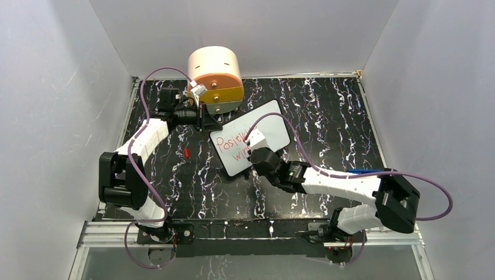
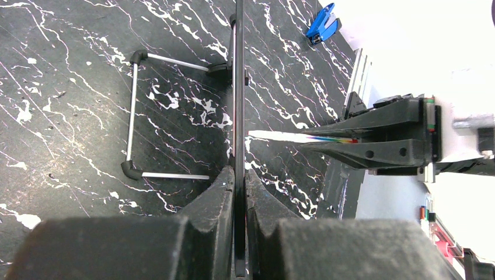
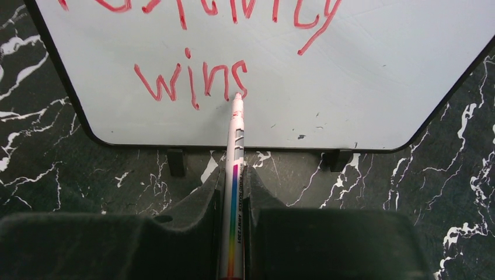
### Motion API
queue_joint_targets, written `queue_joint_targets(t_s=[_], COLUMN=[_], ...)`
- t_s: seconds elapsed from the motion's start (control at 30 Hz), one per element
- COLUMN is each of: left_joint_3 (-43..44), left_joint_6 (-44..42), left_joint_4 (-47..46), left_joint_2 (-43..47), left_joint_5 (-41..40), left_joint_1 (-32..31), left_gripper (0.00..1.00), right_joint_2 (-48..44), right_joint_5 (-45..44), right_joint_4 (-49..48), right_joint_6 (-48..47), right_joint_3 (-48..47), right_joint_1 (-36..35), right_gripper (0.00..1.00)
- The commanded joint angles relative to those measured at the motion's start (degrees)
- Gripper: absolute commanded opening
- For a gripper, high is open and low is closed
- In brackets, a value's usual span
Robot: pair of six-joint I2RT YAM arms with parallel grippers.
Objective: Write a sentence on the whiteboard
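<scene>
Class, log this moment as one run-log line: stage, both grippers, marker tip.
stage: writing second line | left gripper: shut on whiteboard | right gripper: shut on marker | sentence: tip at s of wins

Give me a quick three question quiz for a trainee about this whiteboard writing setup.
1. True or false: the left gripper is shut on the edge of the whiteboard.
2. What does the right gripper hold? A) a marker B) an eraser C) a cloth
3. Fill in: in the red sentence, the marker tip sits at the end of the word ____.
Key: 1 true; 2 A; 3 wins.
</scene>
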State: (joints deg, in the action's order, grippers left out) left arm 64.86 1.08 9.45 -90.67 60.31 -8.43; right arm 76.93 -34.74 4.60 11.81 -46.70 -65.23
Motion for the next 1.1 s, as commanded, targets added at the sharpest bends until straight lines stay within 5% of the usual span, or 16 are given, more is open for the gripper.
queue_joint_targets(t_s=[0.0,1.07], left_joint_3=[-0.63,-0.68], left_joint_6=[-1.87,-2.05], left_joint_4=[3.81,3.99], left_joint_2=[-2.07,-2.40], left_joint_5=[-5.32,-5.15], left_joint_1=[-0.45,-0.45], left_gripper=[0.00,0.00], right_joint_2=[-4.14,-1.88], right_joint_5=[-2.53,-1.10], right_joint_4=[-1.80,-4.12], right_joint_6=[-0.19,-2.59], right_joint_3=[-0.36,0.53], right_joint_1=[0.39,5.09], right_gripper=[0.00,0.00])
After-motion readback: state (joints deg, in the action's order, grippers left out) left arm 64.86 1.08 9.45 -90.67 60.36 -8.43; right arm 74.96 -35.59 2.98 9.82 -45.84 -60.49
